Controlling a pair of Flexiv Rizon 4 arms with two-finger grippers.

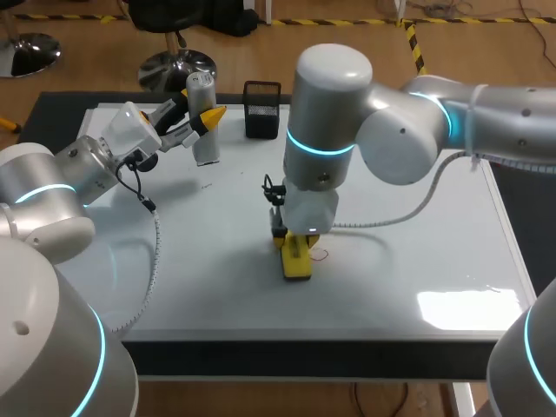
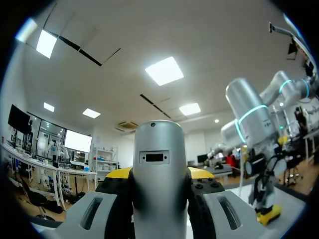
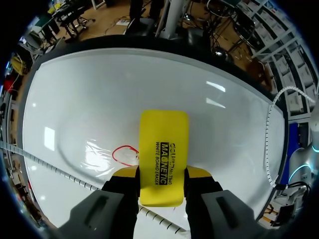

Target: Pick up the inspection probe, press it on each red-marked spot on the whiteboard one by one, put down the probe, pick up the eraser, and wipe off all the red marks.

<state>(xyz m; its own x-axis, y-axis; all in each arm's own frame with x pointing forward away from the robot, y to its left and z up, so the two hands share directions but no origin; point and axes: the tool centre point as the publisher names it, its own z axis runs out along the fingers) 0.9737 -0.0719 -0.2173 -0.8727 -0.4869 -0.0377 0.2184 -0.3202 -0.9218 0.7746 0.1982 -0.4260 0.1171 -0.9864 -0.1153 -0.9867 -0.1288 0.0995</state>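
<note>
R arm blocks whiteboard centre; blk holder at back edge; bare board to R.

Your left arm was extended from the left side toward the far-left part of the table, with its wrist angled so the fingers pointed away from you. Your left gripper was clamped on the inspection probe, one yellow tip on each side of its silver body. Your right arm stood over the middle of the table, its wrist pointing straight down. Your right gripper squeezed the yellow eraser from both sides, with the eraser's far end sticking out past the fingertips.
</note>
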